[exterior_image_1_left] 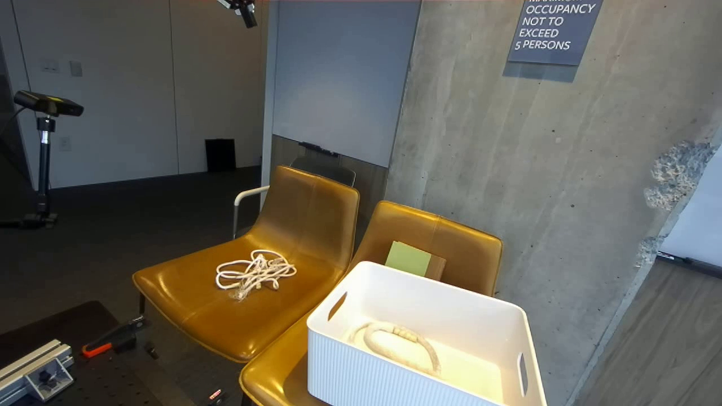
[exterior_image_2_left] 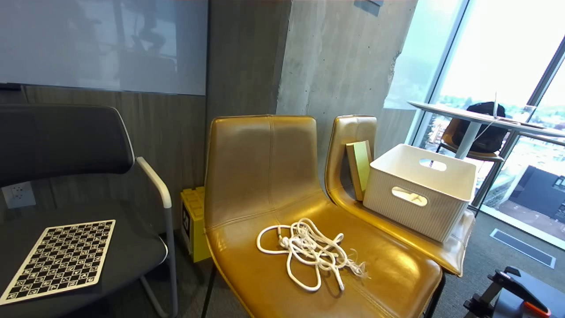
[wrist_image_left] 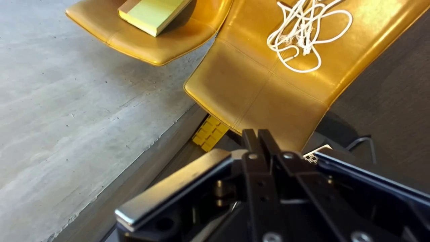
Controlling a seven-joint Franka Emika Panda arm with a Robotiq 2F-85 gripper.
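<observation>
My gripper [wrist_image_left: 256,131] points toward the backrest of a tan leather chair [wrist_image_left: 268,101]; only a thin gap parts its fingertips and no object sits between them. In an exterior view a bit of the gripper [exterior_image_1_left: 243,12] pokes in at the top edge. A tangled white rope [exterior_image_2_left: 304,240] lies on that chair's seat, apart from the gripper; the wrist view has the rope [wrist_image_left: 305,30] near its top. On the neighbouring tan chair stands a white ribbed bin [exterior_image_1_left: 361,361] with a cream rope loop [exterior_image_1_left: 403,332] inside. A green-faced block [exterior_image_2_left: 363,165] leans behind the bin.
A black chair [exterior_image_2_left: 66,154] bears a checkered board [exterior_image_2_left: 62,256]. Behind the tan chair sits a yellow box [wrist_image_left: 210,132]. A concrete wall [exterior_image_1_left: 451,141] rises behind the chairs. A camera stand [exterior_image_1_left: 44,158] and a metal rail [exterior_image_1_left: 34,363] are at one side.
</observation>
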